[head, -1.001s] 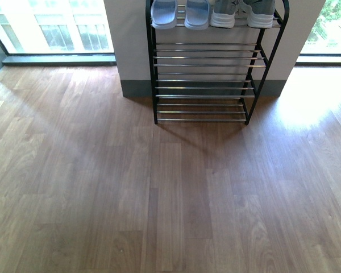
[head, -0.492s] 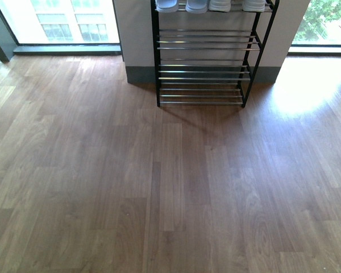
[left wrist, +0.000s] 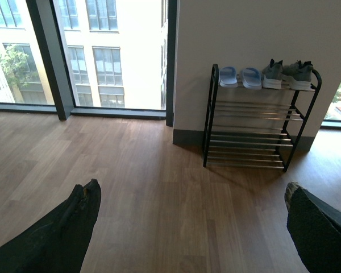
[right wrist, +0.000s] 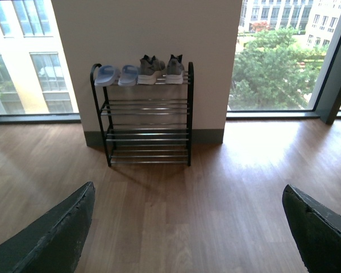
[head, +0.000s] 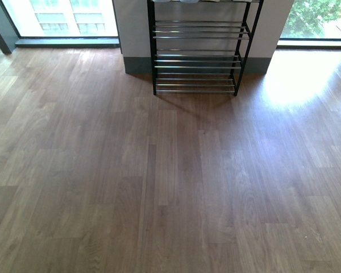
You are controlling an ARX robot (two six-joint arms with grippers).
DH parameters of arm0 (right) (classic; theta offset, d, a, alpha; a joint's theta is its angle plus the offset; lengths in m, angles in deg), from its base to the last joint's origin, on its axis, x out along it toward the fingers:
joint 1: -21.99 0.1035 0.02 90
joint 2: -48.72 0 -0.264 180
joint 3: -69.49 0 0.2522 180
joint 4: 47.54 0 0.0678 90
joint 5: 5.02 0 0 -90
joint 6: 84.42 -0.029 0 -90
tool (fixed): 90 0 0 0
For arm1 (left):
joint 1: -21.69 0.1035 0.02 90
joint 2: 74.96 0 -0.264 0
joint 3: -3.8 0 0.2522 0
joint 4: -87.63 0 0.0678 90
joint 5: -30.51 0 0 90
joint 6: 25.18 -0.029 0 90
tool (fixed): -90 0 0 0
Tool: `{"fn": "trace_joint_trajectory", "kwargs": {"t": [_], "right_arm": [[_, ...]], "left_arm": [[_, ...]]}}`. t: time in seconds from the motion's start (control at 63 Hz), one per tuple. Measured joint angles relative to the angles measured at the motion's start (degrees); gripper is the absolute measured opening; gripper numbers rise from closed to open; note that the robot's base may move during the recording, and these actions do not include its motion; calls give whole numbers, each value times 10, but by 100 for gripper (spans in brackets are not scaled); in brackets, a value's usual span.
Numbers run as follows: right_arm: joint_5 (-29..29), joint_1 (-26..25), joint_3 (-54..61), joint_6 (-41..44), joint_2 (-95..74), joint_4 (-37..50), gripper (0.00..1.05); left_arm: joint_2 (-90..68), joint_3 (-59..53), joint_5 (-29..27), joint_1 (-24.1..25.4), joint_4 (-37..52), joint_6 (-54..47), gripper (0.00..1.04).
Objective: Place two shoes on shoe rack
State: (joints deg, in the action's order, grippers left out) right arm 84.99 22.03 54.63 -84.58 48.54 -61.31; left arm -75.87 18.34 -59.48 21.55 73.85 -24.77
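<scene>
All four shoes sit on the shoe rack's top tier. Left tool and right tool: wide open, empty. Placement looks done; keep clear of the rack.

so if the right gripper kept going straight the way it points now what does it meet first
Probably the shoe rack or the wall behind it. The right gripper is open and empty, pointing level toward the rack and wall ahead, with nothing lying between its fingers. The shoe rack stands well beyond, against the wall; depth is hard to judge.

Our front view looks down at floor; both wrist views, past spread fingertips, face the distant shoe rack all share.
</scene>
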Motion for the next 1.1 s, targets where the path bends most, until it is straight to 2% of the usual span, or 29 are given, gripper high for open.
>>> {"fn": "trace_joint_trajectory", "kwargs": {"t": [1.096], "right_arm": [[0,0,0,0,0,0,96]], "left_arm": [[0,0,0,0,0,0,95]]}}
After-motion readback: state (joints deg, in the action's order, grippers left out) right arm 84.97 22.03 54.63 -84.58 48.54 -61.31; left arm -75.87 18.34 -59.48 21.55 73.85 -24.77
